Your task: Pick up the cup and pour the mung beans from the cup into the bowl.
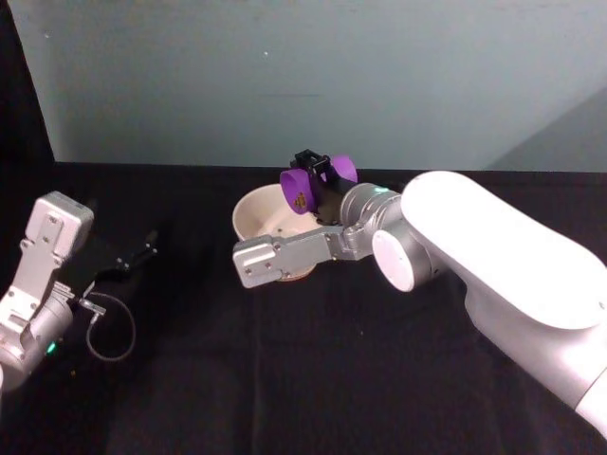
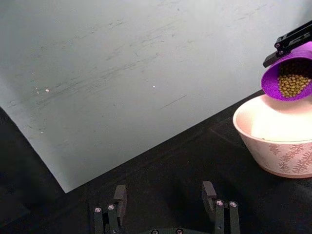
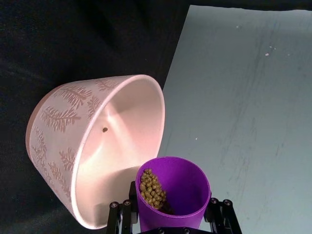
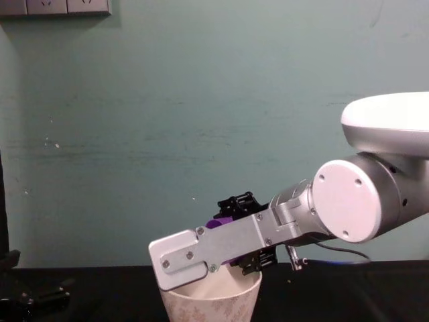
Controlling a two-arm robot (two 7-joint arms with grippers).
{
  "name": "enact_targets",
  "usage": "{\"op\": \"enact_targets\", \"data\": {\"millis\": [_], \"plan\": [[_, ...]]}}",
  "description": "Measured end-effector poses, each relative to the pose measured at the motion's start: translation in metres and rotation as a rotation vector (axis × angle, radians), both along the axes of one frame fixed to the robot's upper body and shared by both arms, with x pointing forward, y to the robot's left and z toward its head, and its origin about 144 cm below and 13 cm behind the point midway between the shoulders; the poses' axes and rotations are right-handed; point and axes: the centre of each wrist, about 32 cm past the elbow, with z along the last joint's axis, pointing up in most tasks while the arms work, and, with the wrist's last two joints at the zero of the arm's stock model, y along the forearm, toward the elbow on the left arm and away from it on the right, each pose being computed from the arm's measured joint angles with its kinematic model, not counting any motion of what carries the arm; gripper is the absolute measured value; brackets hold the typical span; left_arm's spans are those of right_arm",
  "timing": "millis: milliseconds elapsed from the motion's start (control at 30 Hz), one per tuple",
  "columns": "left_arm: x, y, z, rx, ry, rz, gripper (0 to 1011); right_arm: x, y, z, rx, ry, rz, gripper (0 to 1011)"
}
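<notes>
My right gripper (image 1: pixel 320 176) clamping the tilted purple cup (image 3: pixel 178 187), mung beans (image 3: pixel 152 190) at its lip over the leaf-patterned bowl (image 3: pixel 63 126), my left gripper (image 2: pixel 165 209) idle, jaws wide

Head camera looks down, chest level and close; both wrists share the bowl (image 3: pixel 53 122), right apparently nearer.

You had a table (image 1: pixel 313 379) draped in plain black cloth, running back to a pale teal wall (image 1: pixel 285 76). Directly on the cloth stood the bowl (image 1: pixel 258 216), upright on its narrow foot at about twelve o'clock, near the far edge and close to the wall. In the chest view its leaf-patterned side rose at six o'clock.
</notes>
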Motion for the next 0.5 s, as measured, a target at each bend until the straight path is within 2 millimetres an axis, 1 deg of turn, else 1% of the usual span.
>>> {"op": "enact_targets", "data": {"millis": [500], "plan": [[0.0000, 0.0000, 0.0000, 0.000, 0.000, 0.000, 1011, -0.0014, 0.0034, -0.0009, -0.032, -0.010, 0.004, 729]]}}
